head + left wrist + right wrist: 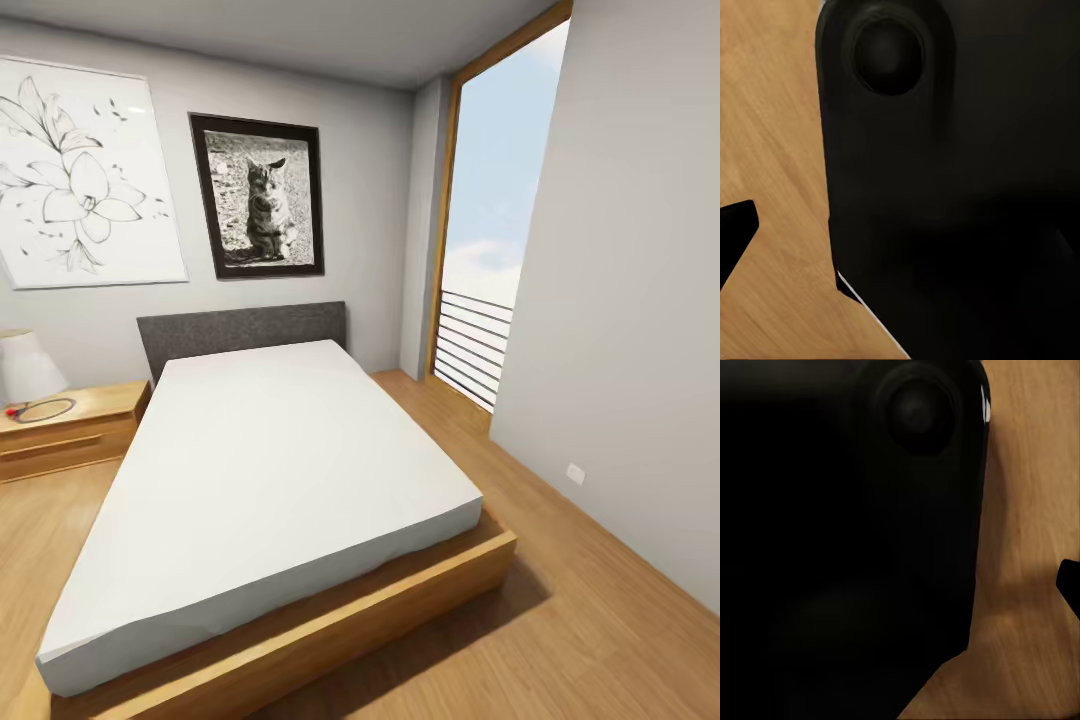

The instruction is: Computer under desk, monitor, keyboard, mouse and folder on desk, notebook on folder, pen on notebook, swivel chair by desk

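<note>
Close by: black rounded robot body panel (945, 187) over wood-plank floor (600, 640); small black fingertip (735, 229) at frame edge in left wrist view, another (1070, 585) in right wrist view; cannot tell whether either gripper is spread or clenched. Ahead: low wooden-framed bed with white mattress (270, 480), grey headboard (240, 335). Beside it: light wooden nightstand (70, 425) carrying white lamp (25, 368). Far wall: framed cat photograph (260, 195), flower drawing (80, 170); tall window (490, 230) at right. Desk and other task things not before me.

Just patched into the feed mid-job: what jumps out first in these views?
A big bed with a white mattress and a light wooden frame takes up the middle of the head view, its grey headboard against the far wall. Above it hang a framed cat picture and a flower drawing, and a tall window stands at the right. Both wrist views show a dark robot body part over wooden floor.
</note>
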